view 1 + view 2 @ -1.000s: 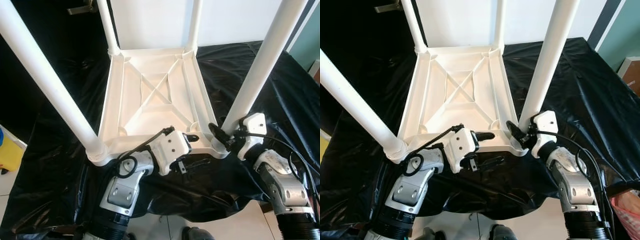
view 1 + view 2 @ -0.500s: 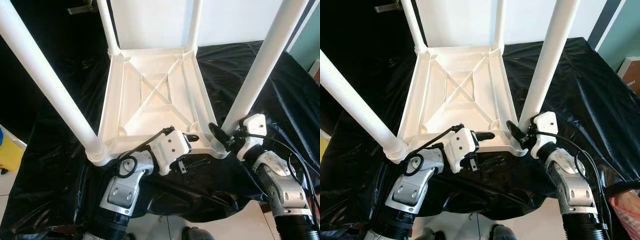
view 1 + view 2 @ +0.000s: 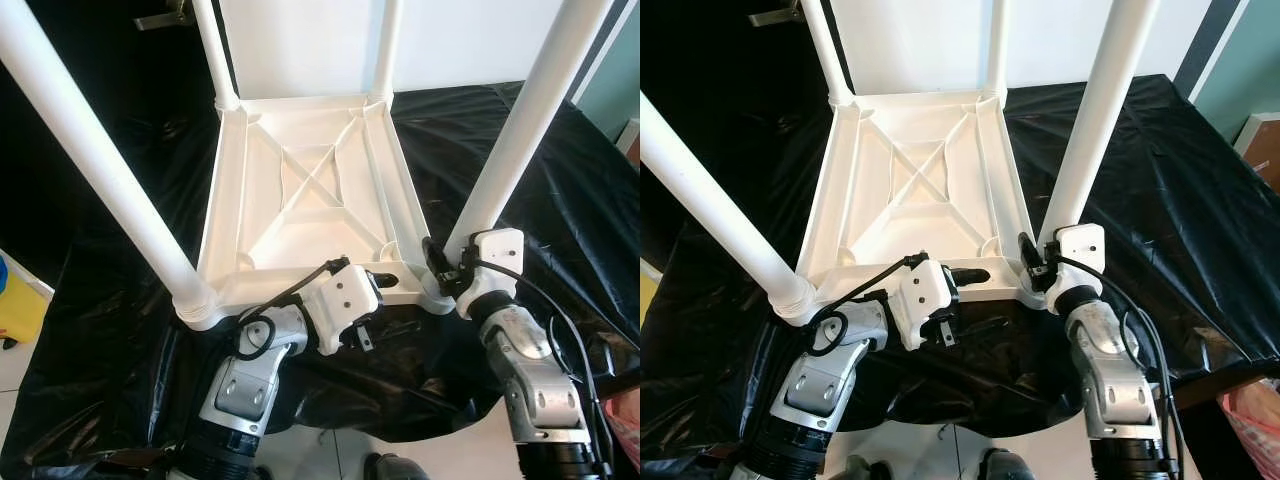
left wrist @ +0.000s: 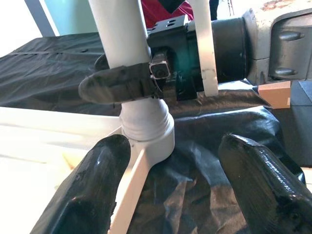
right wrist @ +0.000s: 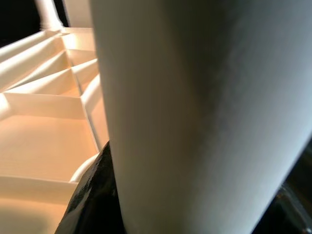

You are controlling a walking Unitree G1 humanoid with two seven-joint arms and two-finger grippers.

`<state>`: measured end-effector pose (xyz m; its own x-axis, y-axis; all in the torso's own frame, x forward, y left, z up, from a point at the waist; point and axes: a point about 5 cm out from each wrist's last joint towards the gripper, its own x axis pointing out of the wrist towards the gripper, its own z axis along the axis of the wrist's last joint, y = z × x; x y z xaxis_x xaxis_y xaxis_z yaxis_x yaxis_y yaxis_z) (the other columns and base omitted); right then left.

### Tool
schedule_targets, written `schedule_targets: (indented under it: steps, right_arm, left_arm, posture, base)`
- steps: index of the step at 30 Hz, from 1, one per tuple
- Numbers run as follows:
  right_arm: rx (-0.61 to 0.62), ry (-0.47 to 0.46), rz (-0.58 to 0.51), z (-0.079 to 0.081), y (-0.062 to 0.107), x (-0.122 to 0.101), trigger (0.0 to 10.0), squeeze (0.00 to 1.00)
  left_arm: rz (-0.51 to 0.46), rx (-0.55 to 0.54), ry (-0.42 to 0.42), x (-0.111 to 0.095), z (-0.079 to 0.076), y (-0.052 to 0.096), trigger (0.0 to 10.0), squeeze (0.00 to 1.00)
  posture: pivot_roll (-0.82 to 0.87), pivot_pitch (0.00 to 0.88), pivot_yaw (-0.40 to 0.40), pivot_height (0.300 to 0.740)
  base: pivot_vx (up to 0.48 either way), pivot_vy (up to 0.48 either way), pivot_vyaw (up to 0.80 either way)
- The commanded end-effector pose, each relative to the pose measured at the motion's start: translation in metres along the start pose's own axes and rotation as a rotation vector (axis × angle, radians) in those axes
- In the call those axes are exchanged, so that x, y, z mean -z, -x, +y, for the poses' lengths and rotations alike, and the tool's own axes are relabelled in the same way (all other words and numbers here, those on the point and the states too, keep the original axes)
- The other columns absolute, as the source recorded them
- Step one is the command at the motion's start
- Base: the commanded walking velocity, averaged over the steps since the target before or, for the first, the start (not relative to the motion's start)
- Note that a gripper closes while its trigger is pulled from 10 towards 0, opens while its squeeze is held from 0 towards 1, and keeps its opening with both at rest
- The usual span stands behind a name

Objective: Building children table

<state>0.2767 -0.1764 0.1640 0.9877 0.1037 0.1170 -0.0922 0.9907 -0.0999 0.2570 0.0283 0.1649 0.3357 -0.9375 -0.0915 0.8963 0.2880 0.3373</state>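
Right tool [image 3: 437, 268] is clamped on the leg [image 3: 507, 145] near its base, probably to seat it in the socket. Left tool [image 3: 385, 275], fingers apart, straddles the rim at 6 o'clock to steady the upside-down table [image 3: 310, 190] on the black-covered counter [image 3: 90, 310].

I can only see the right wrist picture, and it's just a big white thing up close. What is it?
Observer: It's a leg of a white table that lies upside down on a black sheet.
Child: Is my tool holding it?
Observer: Yes, the right tool is clamped round that leg near its socket.
Child: Are the other legs on?
Observer: Yes, the other three legs stand up from their corners too.
Child: What's the other arm doing?
Observer: The left tool is open, straddling the table's near edge.
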Motion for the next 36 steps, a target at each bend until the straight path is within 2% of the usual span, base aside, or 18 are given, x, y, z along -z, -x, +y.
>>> schedule_targets:
  steps: [1,3,5,6,8,14,31,32,36]
  right_arm:
    - [0.096,-0.007,0.071,0.002,0.007,0.015,10.0,0.0]
    - [0.133,-0.018,0.071,0.005,0.008,0.015,10.0,0.0]
    - [0.285,-0.041,0.084,0.012,0.014,0.018,10.0,0.0]
    - [0.285,-0.041,0.084,0.012,0.014,0.018,10.0,0.0]
    - [0.369,-0.047,0.093,0.014,0.017,0.019,10.0,0.0]
    - [0.376,-0.09,0.1,0.027,0.014,0.017,10.0,0.0]
    - [0.385,-0.078,0.083,0.032,0.012,0.012,10.0,0.0]
    - [0.38,-0.075,0.075,0.031,0.012,0.011,10.0,1.0]
    - [0.367,-0.08,0.05,0.03,0.012,0.008,10.0,1.0]
  left_arm:
    - [-0.004,-0.149,0.006,0.0,0.005,0.002,10.0,0.0]
    - [-0.004,-0.148,0.006,0.0,0.004,0.002,10.0,0.0]
    - [-0.005,-0.148,0.008,-0.001,0.004,0.001,10.0,0.0]
    - [-0.005,-0.148,0.008,-0.001,0.004,0.001,10.0,0.0]
    - [-0.006,-0.148,0.008,-0.001,0.004,0.001,10.0,0.0]
    - [-0.006,-0.146,0.004,-0.001,0.004,0.0,10.0,0.0]
    - [-0.008,-0.154,-0.004,-0.002,0.008,-0.001,10.0,0.0]
    - [-0.01,-0.155,-0.004,-0.002,0.007,-0.001,10.0,0.0]
    - [-0.012,-0.156,-0.003,-0.002,0.007,-0.002,10.0,0.0]
  posture:
    - [-0.16,0.141,0.058,0.74]
    - [-0.16,0.141,0.058,0.74]
    - [-0.16,0.142,0.057,0.74]
    - [-0.16,0.142,0.057,0.74]
    - [-0.16,0.141,0.058,0.74]
    - [-0.16,0.135,0.059,0.74]
    - [-0.16,0.123,0.054,0.74]
    - [-0.16,0.124,0.048,0.74]
    - [-0.16,0.122,0.044,0.74]
  base:
    - [0.0,0.0,0.0]
    - [0.0,0.0,0.0]
    - [0.0,0.0,0.0]
    - [0.0,0.0,0.0]
    - [0.0,0.0,0.0]
    - [0.0,0.0,0.0]
    - [0.0,0.0,0.0]
    - [0.0,0.0,0.0]
    - [0.0,0.0,0.0]
